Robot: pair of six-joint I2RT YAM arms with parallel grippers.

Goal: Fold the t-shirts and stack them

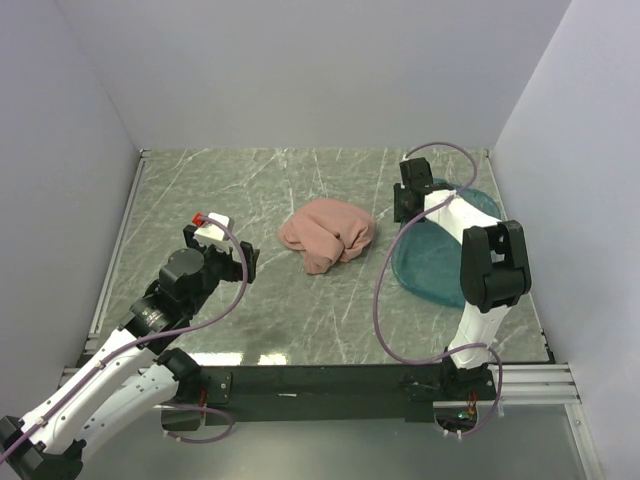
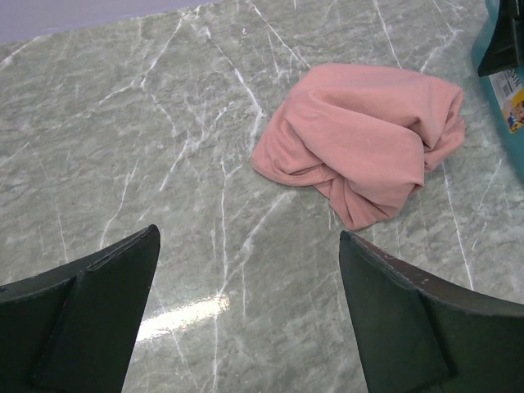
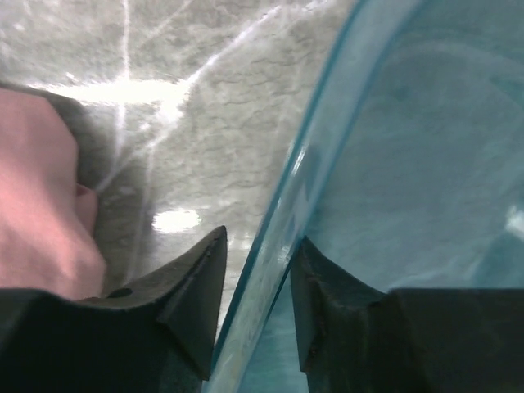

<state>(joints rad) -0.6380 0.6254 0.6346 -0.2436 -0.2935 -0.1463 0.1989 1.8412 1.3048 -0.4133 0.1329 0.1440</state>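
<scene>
Right tool (image 3: 260, 246) is down at the tub (image 1: 430, 270), one finger outside the teal wall and one inside, the rim running up between them. From the wrist view I cannot tell whether the pads are pinching that wall yet or only bracketing it; the gap looks slim on both sides.

Left tool (image 2: 248, 233) is released, jaws spread wide, hovering over bare worktop (image 1: 250, 190) with nothing in it. The shirt (image 1: 328, 235) lies ahead of it in a crumpled pink heap near the middle of the worktop, just beside the tub, unfolded.

Here's where it could go sour. That tub wall is thin, glossy and curved, so a bite this close to the rim may slip off the moment the arm pulls. If it holds, the tub could tip or swing rather than slide. And look how near the shirt sits to the right tool's outer finger: any move toward the middle risks shoving the heap or snagging a fold.

For the left side, the trouble is the heap itself. Hems and sleeves are buried, so a blind pinch would likely gather several layers and lift a knot, not an edge.
</scene>
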